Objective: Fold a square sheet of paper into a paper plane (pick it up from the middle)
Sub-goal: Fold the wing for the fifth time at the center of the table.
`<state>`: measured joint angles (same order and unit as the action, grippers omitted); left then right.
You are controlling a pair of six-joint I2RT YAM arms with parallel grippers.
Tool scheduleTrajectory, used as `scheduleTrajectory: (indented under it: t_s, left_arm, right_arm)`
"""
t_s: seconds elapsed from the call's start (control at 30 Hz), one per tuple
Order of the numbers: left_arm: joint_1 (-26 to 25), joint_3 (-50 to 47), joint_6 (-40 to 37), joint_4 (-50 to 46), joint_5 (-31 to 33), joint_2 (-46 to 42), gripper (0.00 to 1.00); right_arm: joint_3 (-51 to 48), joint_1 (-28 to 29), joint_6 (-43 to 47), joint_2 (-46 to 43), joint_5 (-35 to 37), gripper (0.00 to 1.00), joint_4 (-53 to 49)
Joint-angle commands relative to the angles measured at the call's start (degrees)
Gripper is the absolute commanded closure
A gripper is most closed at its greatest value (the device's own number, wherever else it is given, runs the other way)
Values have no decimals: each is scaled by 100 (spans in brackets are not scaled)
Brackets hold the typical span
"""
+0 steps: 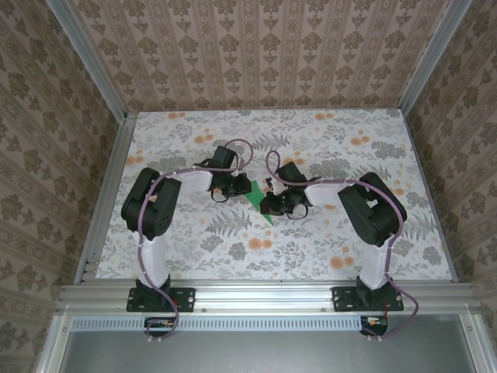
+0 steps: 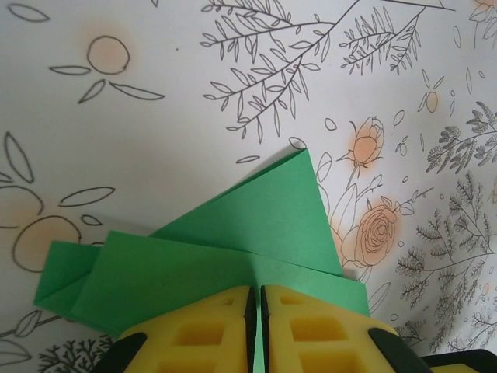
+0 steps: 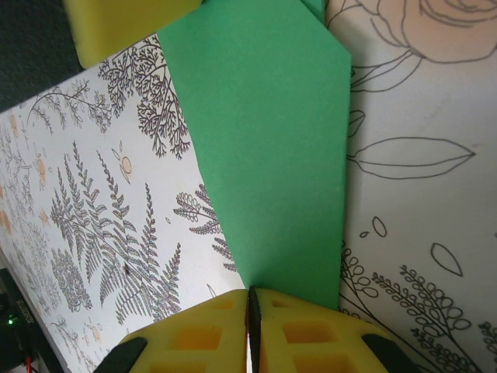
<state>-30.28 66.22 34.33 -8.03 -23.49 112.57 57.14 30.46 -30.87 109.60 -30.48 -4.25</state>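
Note:
The paper plane (image 1: 255, 195) is bright green, folded into overlapping pointed layers, and sits mid-table between both grippers. In the left wrist view the paper plane (image 2: 256, 225) shows two stacked flaps with a crease. My left gripper (image 2: 257, 289) is slightly open at its near edge, with a green sliver between the yellow fingers (image 2: 202, 334). In the right wrist view the paper plane (image 3: 272, 140) runs away from the camera as a long green strip. My right gripper (image 3: 250, 291) is shut on its near corner. From above, the left gripper (image 1: 235, 187) and right gripper (image 1: 271, 204) face each other across the paper.
The table (image 1: 311, 249) carries a floral cloth and is fenced by aluminium rails (image 1: 264, 291) and patterned walls. A yellow finger of the left gripper (image 3: 124, 27) shows at the far end of the strip in the right wrist view.

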Motion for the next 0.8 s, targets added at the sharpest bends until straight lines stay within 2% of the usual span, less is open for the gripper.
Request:
scheduleTrajectory:
  t_s: [0.0, 0.57, 0.77]
  left_arm:
    - [148, 46, 124, -339, 409, 211, 86]
    - [833, 194, -123, -422, 441, 305, 87]
    - [910, 298, -277, -531, 327, -132, 86]
  right_arm:
    - [-426, 13, -24, 433, 513, 87, -920]
    - [-468, 13, -12, 441, 556, 87, -944]
    - [-459, 13, -12, 430, 547, 87, -953]
